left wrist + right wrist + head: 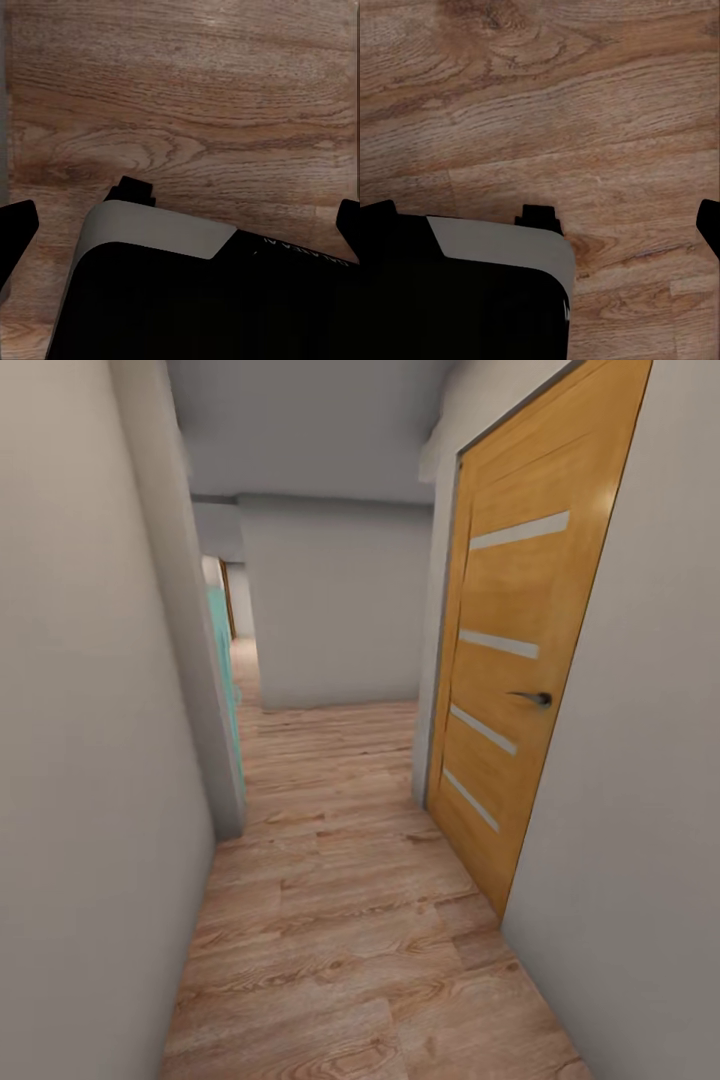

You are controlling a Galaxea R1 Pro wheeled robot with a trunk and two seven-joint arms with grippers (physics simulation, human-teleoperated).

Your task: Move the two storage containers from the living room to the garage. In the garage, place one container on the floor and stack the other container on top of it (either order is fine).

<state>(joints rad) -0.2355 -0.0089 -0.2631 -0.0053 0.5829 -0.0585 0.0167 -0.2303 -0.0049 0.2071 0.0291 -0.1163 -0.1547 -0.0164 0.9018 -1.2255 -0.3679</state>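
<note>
- Wood plank flooring (350, 920) runs ahead of you down a narrow hallway, with pale grey walls (90, 760) close on both sides.
- On your right stands an orange-brown wooden door (520, 660), shut in its frame, with four pale horizontal strips and a dark lever handle (533, 698).
- Straight ahead, a grey wall block (335, 600) ends the stretch of hall, and the planks carry on past its left side into a further passage.
- At the left wall's corner you see a thin turquoise edge (226, 680), too narrow to identify.
- Neither orange-red storage container appears in your pictures, so nothing of the task lies at or between the fingers of either gripper.
- Your left wrist camera looks down at the same plank floor (187, 112). The left gripper (180, 225) shows as two dark fingertips (16, 225) at opposite edges of the picture, spread wide with nothing held between them.
- Between and below those tips sits part of the robot's own body (150, 232), a grey panel over black casing.
- Your right wrist camera also looks down at planks (547, 112). The right gripper (544, 217) has its dark fingertips (709, 221) spread wide too, and empty.
- A similar grey-and-black piece of the robot (495, 247) lies below them.
- The head camera gives you the hallway, door and walls; the wrist cameras give you floor grain and the gripper tips.
</note>
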